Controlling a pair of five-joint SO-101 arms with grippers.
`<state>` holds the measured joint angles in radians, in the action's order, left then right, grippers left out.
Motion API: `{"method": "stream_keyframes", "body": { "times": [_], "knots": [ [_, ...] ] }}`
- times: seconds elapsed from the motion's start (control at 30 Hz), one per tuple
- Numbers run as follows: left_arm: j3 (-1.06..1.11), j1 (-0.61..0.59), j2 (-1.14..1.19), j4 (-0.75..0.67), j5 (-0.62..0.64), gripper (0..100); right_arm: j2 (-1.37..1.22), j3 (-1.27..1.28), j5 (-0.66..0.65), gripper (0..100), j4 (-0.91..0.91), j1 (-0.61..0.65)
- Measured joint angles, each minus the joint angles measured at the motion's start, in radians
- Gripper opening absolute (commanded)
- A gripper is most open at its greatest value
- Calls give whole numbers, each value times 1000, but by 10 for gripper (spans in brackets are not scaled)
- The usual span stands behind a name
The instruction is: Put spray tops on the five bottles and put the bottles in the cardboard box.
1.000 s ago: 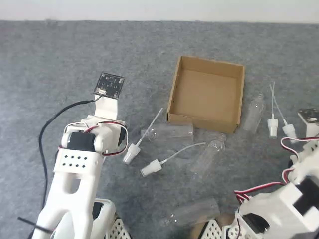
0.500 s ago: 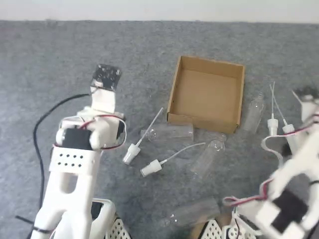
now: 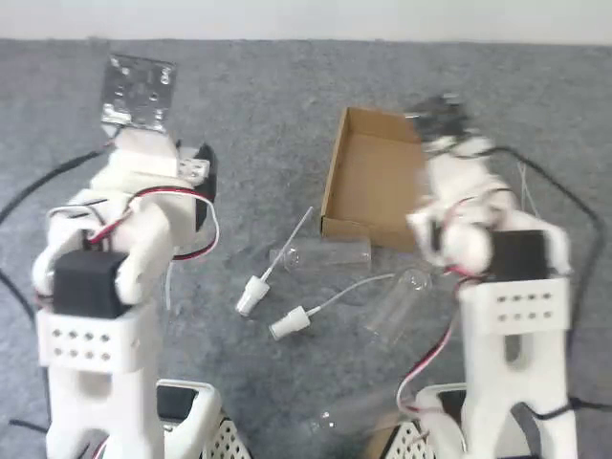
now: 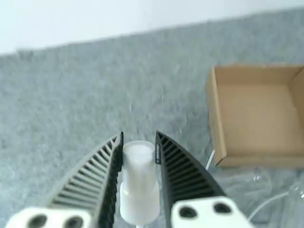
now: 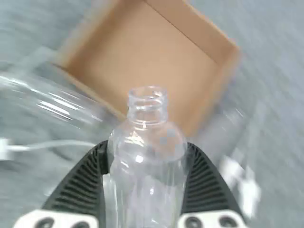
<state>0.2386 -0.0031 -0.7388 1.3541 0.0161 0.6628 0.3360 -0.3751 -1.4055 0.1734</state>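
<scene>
Clear plastic fills your right claw (image 5: 146, 153): it is clamped around the shoulders of an uncapped bottle (image 5: 147, 111). The bottle's long axis runs straight out along the fingers, and its open neck points away from the wrist. In the right wrist view the cardboard box (image 5: 142, 52) lies beyond that neck, in the upper part of the frame.

Your left claw (image 4: 138, 142) is closed on a white spray top (image 4: 137, 183), which sits lengthwise between the ribbed fingers at the bottom centre of the left wrist view. The box (image 4: 216, 118) is at the right edge of that frame. You cannot tell from there which way the top's tube runs.

From above, the left arm (image 3: 124, 239) stands in the left half of the frame and the right arm (image 3: 497, 258) in the right half. The box (image 3: 333, 182) is between them at upper centre, so the top and the bottle are well apart. To join them you will probably have to bring the two claws together over the middle, turn the open neck to face the top, and put the two long axes in one line.

On the grey mat below the box lie a second bottle (image 3: 325, 255), a third bottle (image 3: 397, 301) on a slant, and two loose spray tops (image 3: 253, 292), (image 3: 290, 323) with tubes trailing. All are nearer the centre than either arm's base. No bottle is in the box yet.
</scene>
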Motion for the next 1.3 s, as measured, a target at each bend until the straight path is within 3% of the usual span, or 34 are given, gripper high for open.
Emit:
{"method": "stream_keyframes", "body": {
  "times": [0.2, 0.37, 0.57, 0.93, 1.3],
  "knots": [
    [-135, 2, -6, 57, 83, 12, 2, 58, 149, 6, 150, 325],
    [-175, -21, -6, 66, 127, 12, 2, 224, 190, 6, 359, 477],
    [-175, -87, -12, 21, 212, 12, 2, 350, 232, 8, 559, 532],
    [-178, -95, -216, -87, 288, 12, 2, 419, 235, 7, 634, 631],
    [-178, -94, -84, -259, 425, 12, 28, 641, 235, 6, 961, 694]
  ]
}}
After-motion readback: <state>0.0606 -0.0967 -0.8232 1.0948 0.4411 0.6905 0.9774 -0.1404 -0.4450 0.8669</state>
